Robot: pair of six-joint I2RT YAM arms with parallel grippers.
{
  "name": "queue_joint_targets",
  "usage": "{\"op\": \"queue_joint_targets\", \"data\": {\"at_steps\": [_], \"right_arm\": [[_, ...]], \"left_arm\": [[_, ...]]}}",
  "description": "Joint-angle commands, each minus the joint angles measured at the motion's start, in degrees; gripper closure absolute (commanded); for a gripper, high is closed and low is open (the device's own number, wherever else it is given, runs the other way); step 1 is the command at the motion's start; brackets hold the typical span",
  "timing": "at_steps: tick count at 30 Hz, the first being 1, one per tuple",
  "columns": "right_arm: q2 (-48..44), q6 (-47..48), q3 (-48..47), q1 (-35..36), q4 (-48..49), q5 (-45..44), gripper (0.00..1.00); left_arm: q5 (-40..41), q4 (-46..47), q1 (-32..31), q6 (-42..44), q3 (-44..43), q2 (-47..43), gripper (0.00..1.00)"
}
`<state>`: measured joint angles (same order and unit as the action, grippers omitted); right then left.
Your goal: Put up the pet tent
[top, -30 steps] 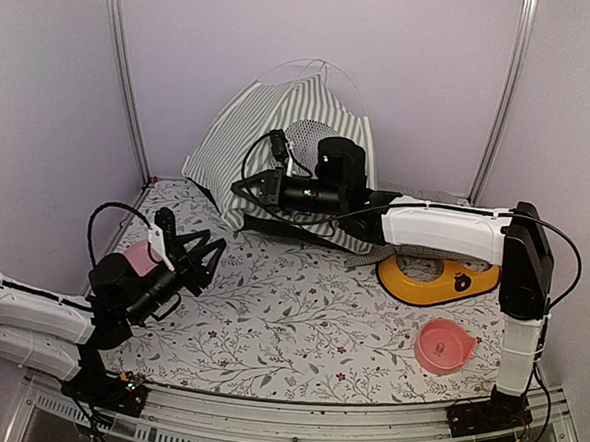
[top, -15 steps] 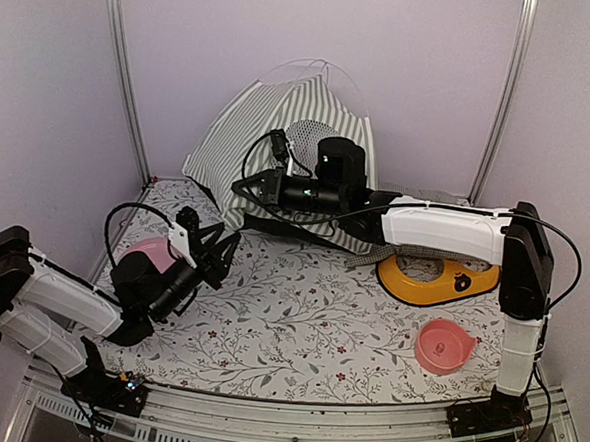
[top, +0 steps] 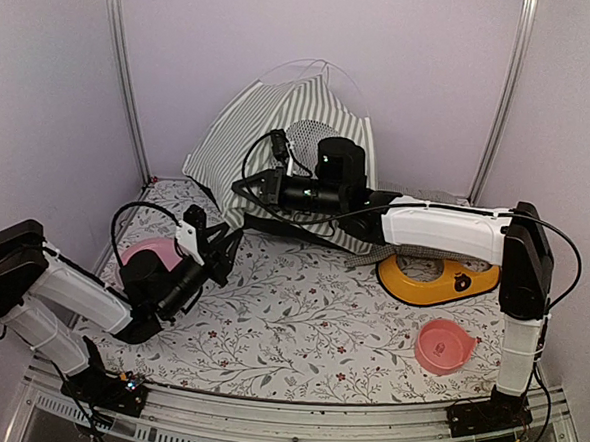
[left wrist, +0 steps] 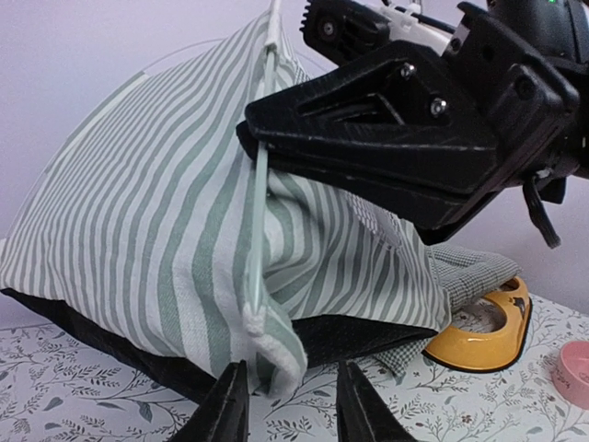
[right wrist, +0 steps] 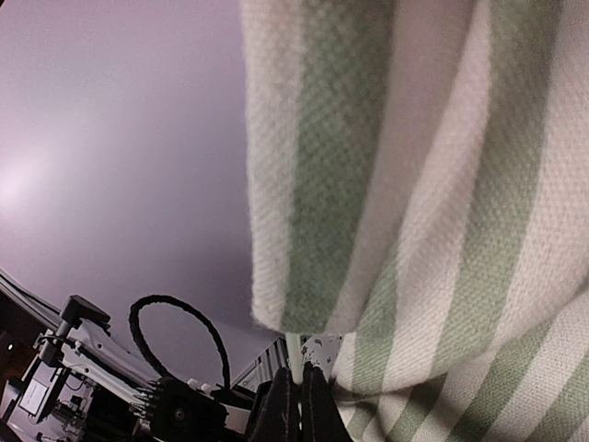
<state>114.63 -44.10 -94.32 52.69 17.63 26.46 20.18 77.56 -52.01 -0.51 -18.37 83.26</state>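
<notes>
The pet tent (top: 255, 138), grey-green and white striped with a white mesh curtain, slumps against the back wall. In the left wrist view the tent (left wrist: 156, 230) fills the frame, a thin white pole (left wrist: 260, 207) running down its front fold. My right gripper (top: 245, 189) is shut on that pole; in the right wrist view the gripper (right wrist: 296, 394) pinches the pole (right wrist: 294, 354) just below the striped fabric (right wrist: 442, 184). My left gripper (top: 221, 245) is open and empty just in front of the tent's lower corner, its gripper (left wrist: 293, 405) straddling the hem.
A green-checked cushion (top: 373, 254) pokes out under the tent's right side. A yellow feeder dish (top: 437, 278) and a pink bowl (top: 443, 345) lie at the right. A pink item (top: 151, 249) sits by my left arm. Walls close in at back and sides.
My left arm has swung forward and to the right, bringing its open gripper up to the tent's lower front corner. The right arm and the tent have stayed put.
</notes>
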Motion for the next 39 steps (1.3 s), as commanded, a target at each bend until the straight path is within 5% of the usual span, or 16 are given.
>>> {"op": "queue_joint_targets", "data": {"at_steps": [1, 17, 26, 39], "right_arm": [[-1.3, -0.9, 0.3, -0.1, 0.6, 0.1, 1.00], [-1.5, -0.7, 0.2, -0.1, -0.1, 0.0, 1.00], [-2.1, 1.0, 0.2, -0.1, -1.6, -1.6, 1.00], [-4.3, 6.9, 3.3, -2.8, -5.4, -6.9, 1.00]], "left_arm": [[1.6, 2.7, -0.6, 0.4, -1.3, 1.8, 0.66], [2.5, 4.4, 0.0, 0.3, -2.7, 4.2, 0.75], [1.4, 0.5, -0.1, -0.6, -3.0, 3.4, 1.00], [-0.9, -16.5, 0.0, -1.9, -2.1, -4.2, 1.00]]}}
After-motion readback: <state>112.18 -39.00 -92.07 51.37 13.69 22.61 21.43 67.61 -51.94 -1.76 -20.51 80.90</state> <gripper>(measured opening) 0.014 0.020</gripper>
